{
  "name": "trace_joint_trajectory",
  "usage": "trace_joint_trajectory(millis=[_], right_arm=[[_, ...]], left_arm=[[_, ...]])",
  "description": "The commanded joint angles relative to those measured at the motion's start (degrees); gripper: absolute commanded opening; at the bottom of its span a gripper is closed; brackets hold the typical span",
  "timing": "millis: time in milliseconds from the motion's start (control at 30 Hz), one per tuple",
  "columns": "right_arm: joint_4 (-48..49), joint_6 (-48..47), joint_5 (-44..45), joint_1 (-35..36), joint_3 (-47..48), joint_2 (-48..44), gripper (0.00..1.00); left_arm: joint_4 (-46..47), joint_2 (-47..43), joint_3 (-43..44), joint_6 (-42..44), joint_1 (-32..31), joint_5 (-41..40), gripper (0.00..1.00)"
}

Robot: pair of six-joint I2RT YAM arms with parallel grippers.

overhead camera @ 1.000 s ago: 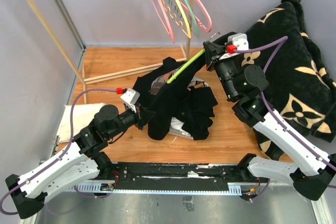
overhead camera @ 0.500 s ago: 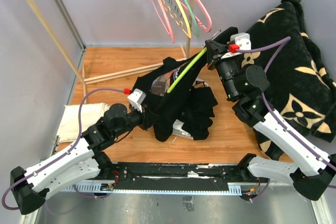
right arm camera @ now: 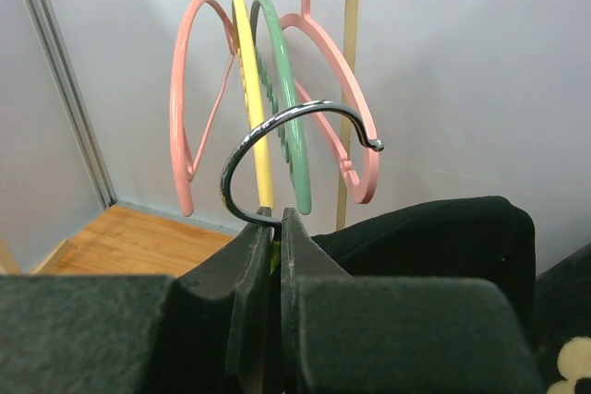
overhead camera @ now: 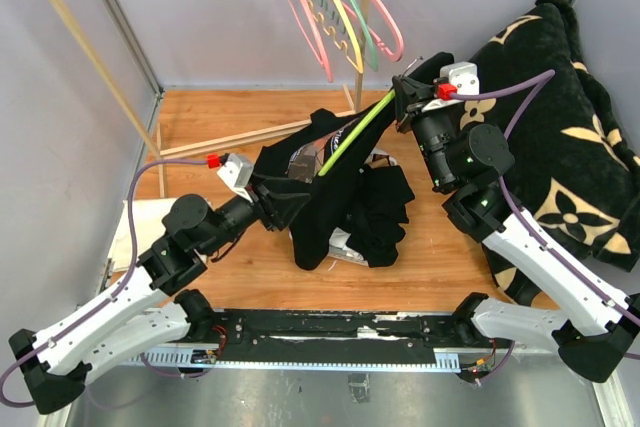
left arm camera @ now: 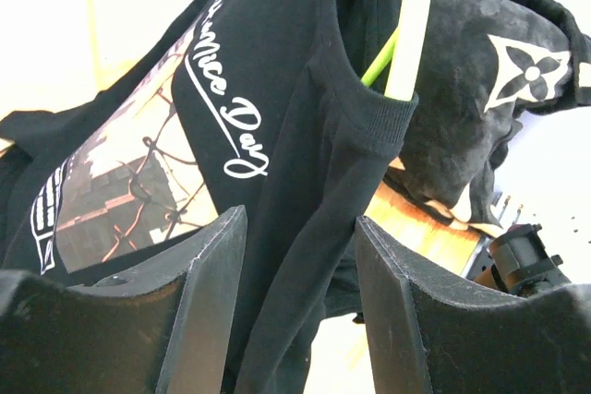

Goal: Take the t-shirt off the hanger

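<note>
The black t-shirt point(overhead camera: 318, 202) with a printed front hangs from a lime-green hanger point(overhead camera: 350, 137), which slants up to the right. My right gripper point(overhead camera: 402, 99) is shut on the hanger's neck, just under its metal hook point(right arm camera: 277, 140); the right wrist view shows the jaws pressed together point(right arm camera: 277, 220). My left gripper point(overhead camera: 272, 202) stands open at the shirt's left side. In the left wrist view a hanging fold of the t-shirt point(left arm camera: 277, 89) runs loose between the spread fingers point(left arm camera: 211, 292), and a bit of the green hanger point(left arm camera: 380, 64) shows at the neckline.
Pink, yellow and green hangers point(overhead camera: 340, 7) hang from the wooden rack point(overhead camera: 90, 57) at the back. More dark clothes point(overhead camera: 385, 212) lie on the wood floor beside the shirt. A black patterned blanket point(overhead camera: 570, 147) fills the right side; a white cloth point(overhead camera: 140, 227) lies at left.
My left gripper has opened, let go of the shirt fabric and moved up. The right gripper keeps the hanger where it was.
</note>
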Motion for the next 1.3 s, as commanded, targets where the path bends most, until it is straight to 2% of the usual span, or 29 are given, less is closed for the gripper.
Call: trace_joint_trajectory(millis=[0,333,633,867,1133,1200,1267], right_arm=[[4.3,0.1,-0.5,-0.7,1.9,-1.8,0.01],[4.0,0.1,-0.6,-0.7,2.3,-1.8,0.01],[3.9,0.3,-0.6,-0.7,2.7,-1.3,0.01],[4.1,0.5,-0.7,-0.7,3.1,-0.9,0.01],[4.3,0.5,-0.8,-0.7,3.3,-0.8,0.01],[4.4,0.5,-0.8,-0.7,3.4,-0.9,0.01],[4.4,0.5,-0.8,-0.8,3.3,-0.8,0.01]], left_arm=[[3.4,2.9,1.8,2.0,-0.4,1.9,0.54],[3.5,4.0,1.9,1.4,-0.4,5.6,0.5],[5.0,0.0,0.3,1.6,-0.4,9.5,0.52],[4.3,2.2,0.1,1.6,-0.4,12.3,0.53],[4.2,5.1,-1.4,1.9,-0.4,9.8,0.52],[4.1,5.2,-1.4,2.2,-0.4,8.8,0.5],[3.9,5.3,-1.4,2.4,-0.4,8.4,0.43]])
